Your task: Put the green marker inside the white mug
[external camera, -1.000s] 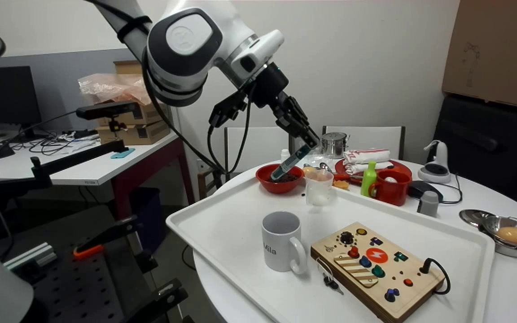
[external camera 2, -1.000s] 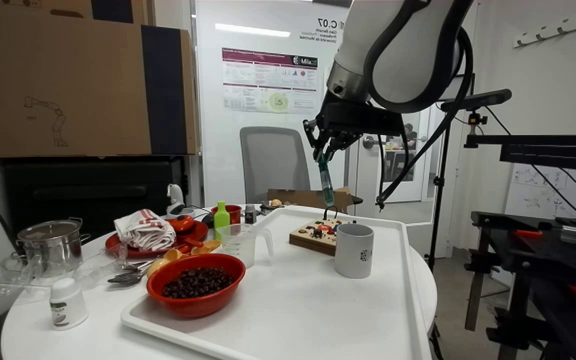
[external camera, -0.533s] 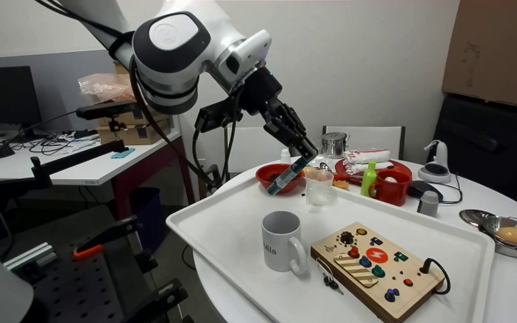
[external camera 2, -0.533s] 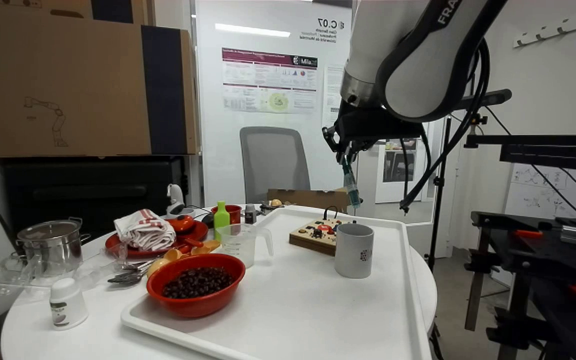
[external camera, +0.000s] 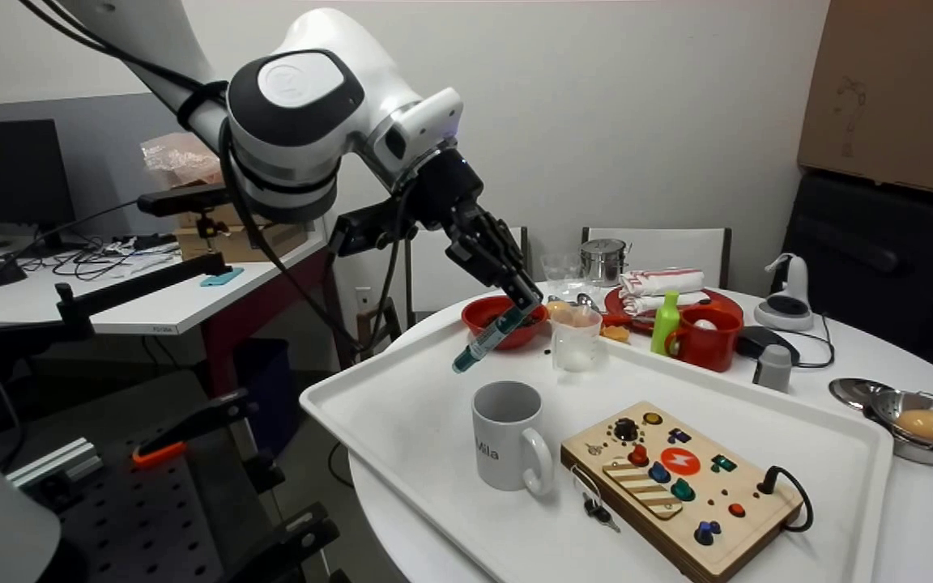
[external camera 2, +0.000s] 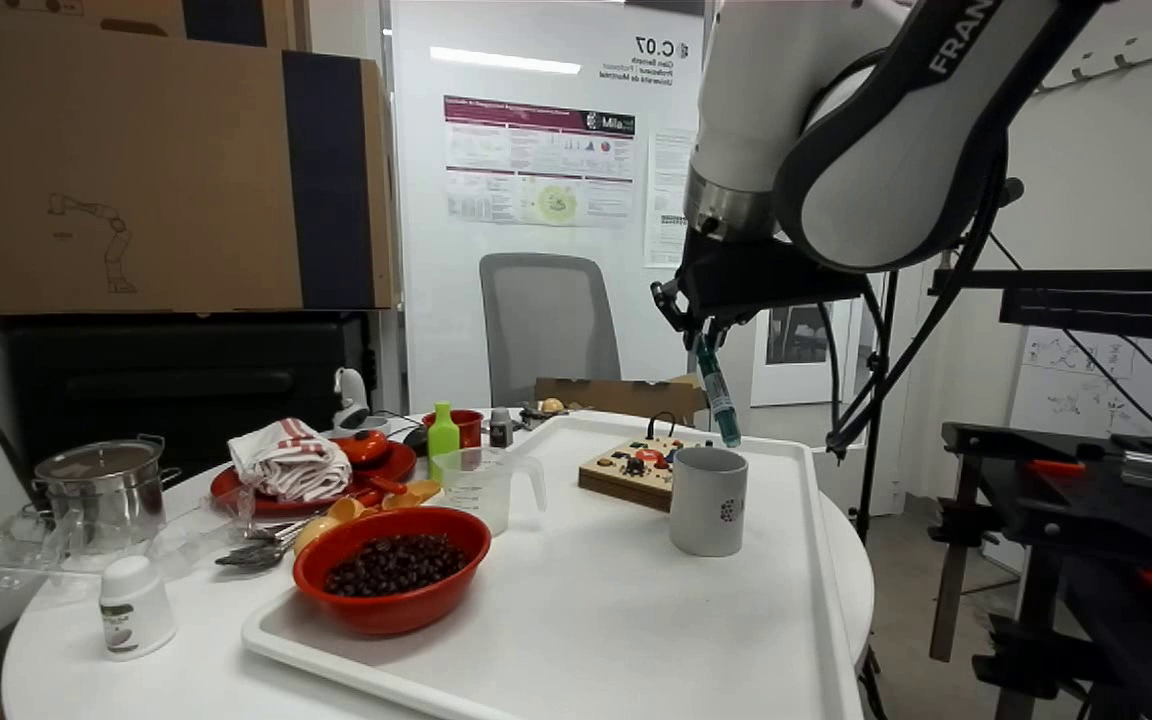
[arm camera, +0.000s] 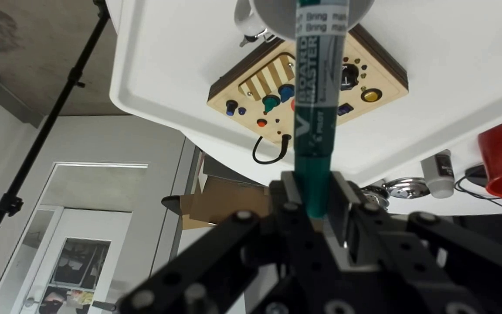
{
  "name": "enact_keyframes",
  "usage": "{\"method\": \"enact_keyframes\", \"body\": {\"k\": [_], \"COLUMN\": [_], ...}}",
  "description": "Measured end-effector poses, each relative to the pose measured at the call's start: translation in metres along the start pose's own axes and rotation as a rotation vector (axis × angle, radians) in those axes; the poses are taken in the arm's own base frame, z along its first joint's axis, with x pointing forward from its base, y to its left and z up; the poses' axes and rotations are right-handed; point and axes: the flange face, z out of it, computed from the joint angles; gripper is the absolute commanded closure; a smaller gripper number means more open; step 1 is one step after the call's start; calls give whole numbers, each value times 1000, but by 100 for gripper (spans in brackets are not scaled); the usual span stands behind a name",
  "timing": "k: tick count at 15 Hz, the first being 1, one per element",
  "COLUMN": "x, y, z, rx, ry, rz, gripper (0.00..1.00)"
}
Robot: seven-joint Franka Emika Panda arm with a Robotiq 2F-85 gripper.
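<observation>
The green marker [external camera: 487, 342] is held by its upper end between the fingertips of my gripper [external camera: 526, 295], tilted, with its free end downward. It also shows in an exterior view [external camera 2: 718, 392] and in the wrist view [arm camera: 318, 87]. The white mug [external camera: 500, 445] stands upright on the tray and also shows in an exterior view [external camera 2: 706, 512]. The marker's low end is above the rim level and apart from the mug. In the wrist view the marker passes in front of the mug [arm camera: 273, 19], most of which is out of frame or hidden.
A white tray [external camera 2: 576, 620] bears the mug, a wooden box with knobs [external camera: 681, 478] beside it, and a red bowl of dark beans [external camera 2: 391, 602]. A clear measuring cup [external camera 2: 481, 495] stands near the bowl. A green bottle [external camera: 666, 324] and a red mug [external camera: 713, 344] stand beyond the tray.
The arm has moved with the marker toward the near side in an exterior view and then lower. The marker has come away from the red bowl and closer to the mug, still held.
</observation>
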Motion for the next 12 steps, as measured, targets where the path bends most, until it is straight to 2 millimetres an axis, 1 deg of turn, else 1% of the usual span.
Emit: {"method": "enact_keyframes", "body": {"k": [5, 12], "x": [-12, -19], "y": [-5, -16], "z": [6, 14], "rx": [-19, -33], "ry": [52, 131], "rz": [15, 12], "gripper": [95, 95]}}
